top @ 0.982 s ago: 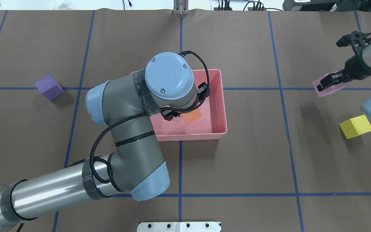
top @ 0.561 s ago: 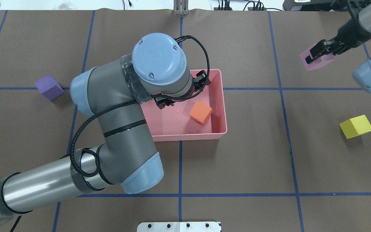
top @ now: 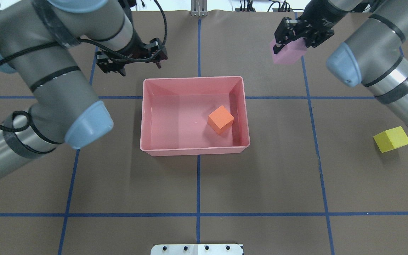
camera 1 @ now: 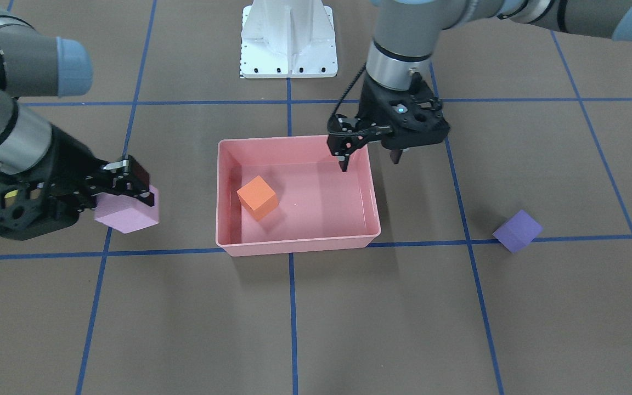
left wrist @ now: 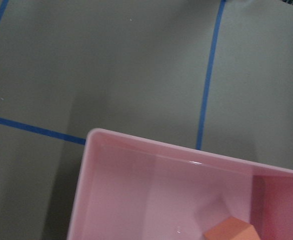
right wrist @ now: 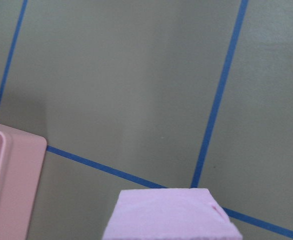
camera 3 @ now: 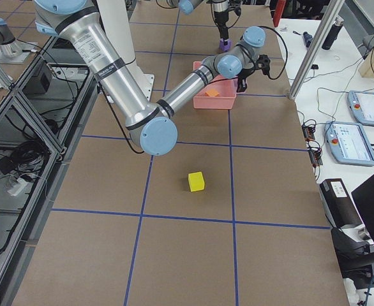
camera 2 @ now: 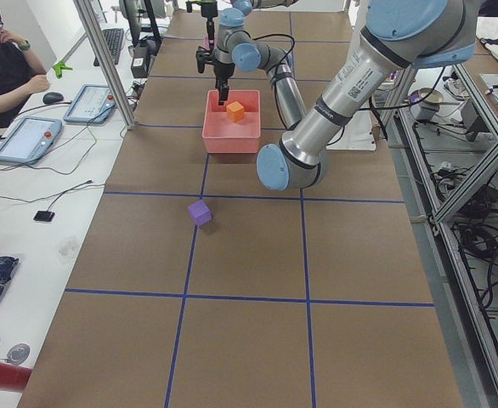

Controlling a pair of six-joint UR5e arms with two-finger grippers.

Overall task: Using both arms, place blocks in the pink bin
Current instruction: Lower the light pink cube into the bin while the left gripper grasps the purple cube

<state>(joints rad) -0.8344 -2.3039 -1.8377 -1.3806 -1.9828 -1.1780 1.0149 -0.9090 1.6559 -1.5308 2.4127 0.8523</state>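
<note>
orange block now dropped in the pink bin, my left fingers spread. right fingers pinch the light pink block, nearing.

Orange cube inside salmon-pink bin

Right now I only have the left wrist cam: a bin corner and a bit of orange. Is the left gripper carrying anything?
Observer: No. The left gripper is open and empty, raised near the bin's left side.
Operator: And the right one?
Observer: The right gripper is shut on the pink cube, aloft, on the bin's right side and not over it yet.
Operator: Which cubes aren't binned or gripped?
Observer: Two. The purple cube lies on the robot's left of the bin, the yellow cube on its right.
</note>
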